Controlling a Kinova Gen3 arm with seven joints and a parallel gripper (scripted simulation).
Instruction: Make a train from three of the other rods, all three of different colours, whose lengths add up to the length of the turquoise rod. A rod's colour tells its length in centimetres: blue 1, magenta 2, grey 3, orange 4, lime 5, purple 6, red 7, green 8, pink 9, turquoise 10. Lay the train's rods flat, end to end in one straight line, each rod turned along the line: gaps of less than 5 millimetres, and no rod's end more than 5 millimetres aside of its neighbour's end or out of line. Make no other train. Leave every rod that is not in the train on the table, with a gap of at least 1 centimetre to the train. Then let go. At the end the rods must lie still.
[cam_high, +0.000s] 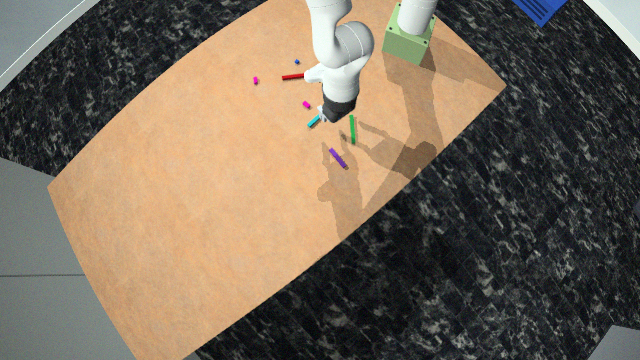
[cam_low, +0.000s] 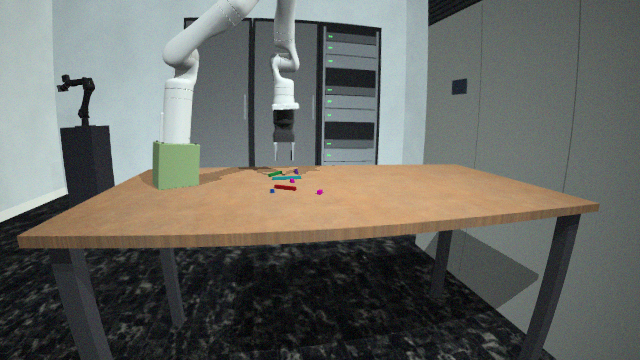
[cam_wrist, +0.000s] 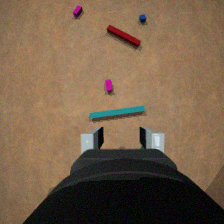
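Gripper (cam_wrist: 121, 139) hung w/ fingers apart, empty, above turquoise rod (cam_wrist: 117, 113). 0 of 3 rods joined; red rod (cam_wrist: 123, 35) etc. lay scattered.

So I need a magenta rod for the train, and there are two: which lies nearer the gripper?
The magenta rod just beyond the turquoise rod is nearer the open gripper; the other magenta rod lies far off, past the red rod.

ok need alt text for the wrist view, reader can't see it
Looking down past an open, empty gripper at a brown table: a turquoise rod lies crosswise just beyond the fingertips. Farther off are a magenta rod, a red rod, a small blue rod and a second magenta rod, all apart.
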